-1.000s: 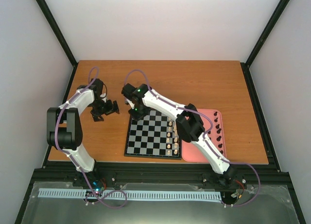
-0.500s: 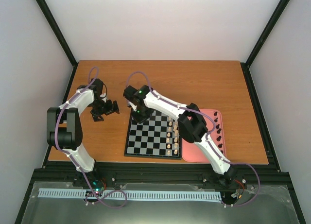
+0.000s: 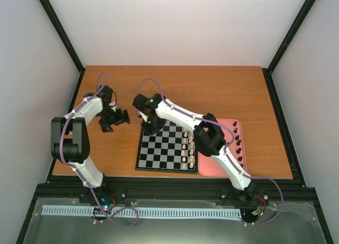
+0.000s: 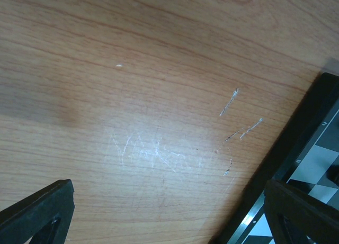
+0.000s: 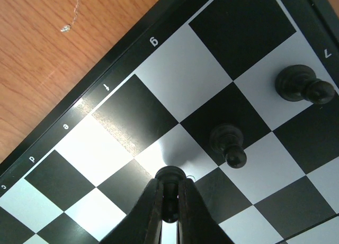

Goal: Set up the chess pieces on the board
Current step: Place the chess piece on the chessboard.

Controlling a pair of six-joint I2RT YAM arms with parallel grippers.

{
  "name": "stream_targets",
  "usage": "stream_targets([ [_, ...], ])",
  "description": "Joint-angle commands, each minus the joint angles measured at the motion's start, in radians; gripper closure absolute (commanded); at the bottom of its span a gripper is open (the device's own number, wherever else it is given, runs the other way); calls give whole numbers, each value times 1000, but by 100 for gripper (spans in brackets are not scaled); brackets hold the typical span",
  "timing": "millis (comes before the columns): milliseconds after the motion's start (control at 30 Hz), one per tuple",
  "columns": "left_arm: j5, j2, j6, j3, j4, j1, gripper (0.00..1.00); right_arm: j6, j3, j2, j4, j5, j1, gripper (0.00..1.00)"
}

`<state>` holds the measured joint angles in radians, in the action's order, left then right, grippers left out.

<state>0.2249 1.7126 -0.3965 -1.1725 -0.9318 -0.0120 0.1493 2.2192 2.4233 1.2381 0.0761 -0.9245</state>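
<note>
Right pincer (image 5: 169, 207): clamped on tiny black chess pawn (image 5: 170, 176), tips pinching it over small black-and-grey checked chessboard (image 5: 175, 80), near lettered rim. Two further black pawns (image 5: 229, 143) upright just beside. Left pincer (image 4: 169, 215): spread wide above wooden desk (image 4: 132, 96), beside board edge.

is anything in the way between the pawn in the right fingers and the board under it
Nothing visible: the squares under the held pawn are bare; the nearest placed pawn stands apart, to its side.

The left arm (image 3: 85, 110) stood folded, left gripper (image 3: 115, 120) spread wide; the right arm (image 3: 180, 115) reached far-left, right gripper (image 5: 169, 197) pinched on a chess piece (image 5: 170, 175).
</note>
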Motion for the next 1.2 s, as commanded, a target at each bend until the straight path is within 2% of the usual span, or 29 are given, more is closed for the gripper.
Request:
stream_targets([
  [0, 0, -10, 0, -14, 16, 5, 0, -10, 32, -4, 15, -4, -8, 97],
  [533, 2, -7, 0, -15, 15, 5, 0, -26, 44, 13, 35, 29, -11, 82],
  [1067, 4, -11, 2, -9, 18, 4, 0, -24, 39, -13, 36, 20, -19, 75],
  [1167, 4, -14, 2, -9, 17, 4, 0, -14, 46, -50, 35, -15, -19, 67],
])
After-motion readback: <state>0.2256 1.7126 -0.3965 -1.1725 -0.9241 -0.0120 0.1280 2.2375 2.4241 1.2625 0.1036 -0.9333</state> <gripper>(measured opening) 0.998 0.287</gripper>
